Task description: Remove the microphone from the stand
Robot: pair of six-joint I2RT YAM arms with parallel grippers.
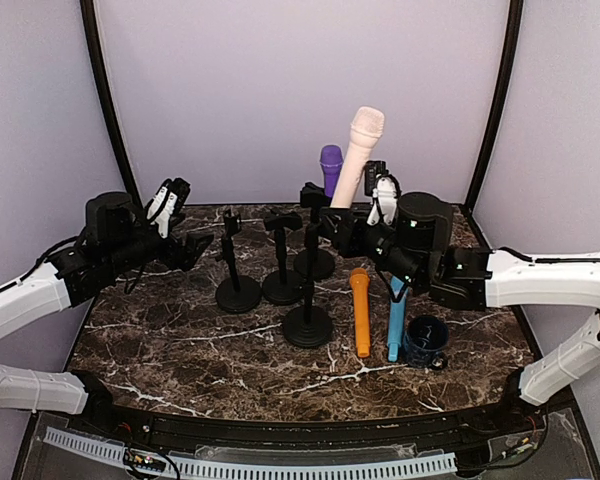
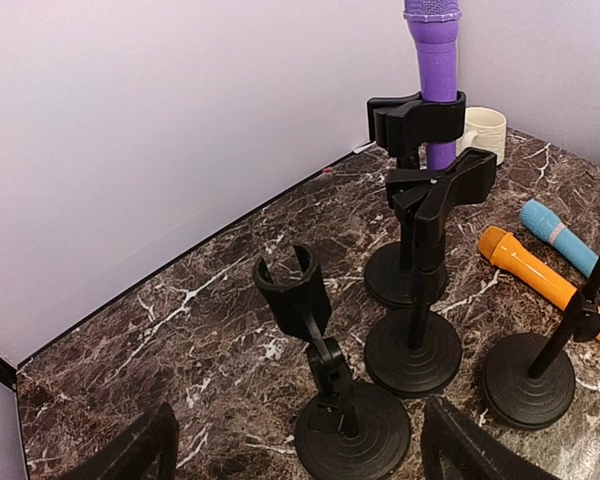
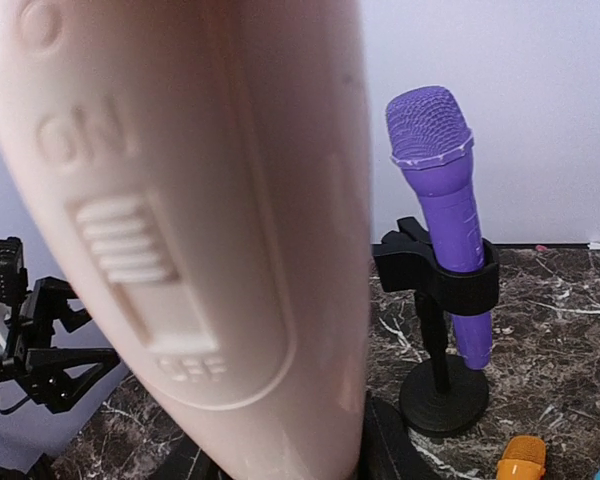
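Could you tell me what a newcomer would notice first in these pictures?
The pink mic is held up by the right gripper and fills the right wrist view. Beside it a purple mic sits clipped in a stand; an orange mic and a blue mic lie flat at the right.

White arm links [image 1: 25,300], black joint housings [image 1: 110,215], thin black cables [image 1: 55,250]
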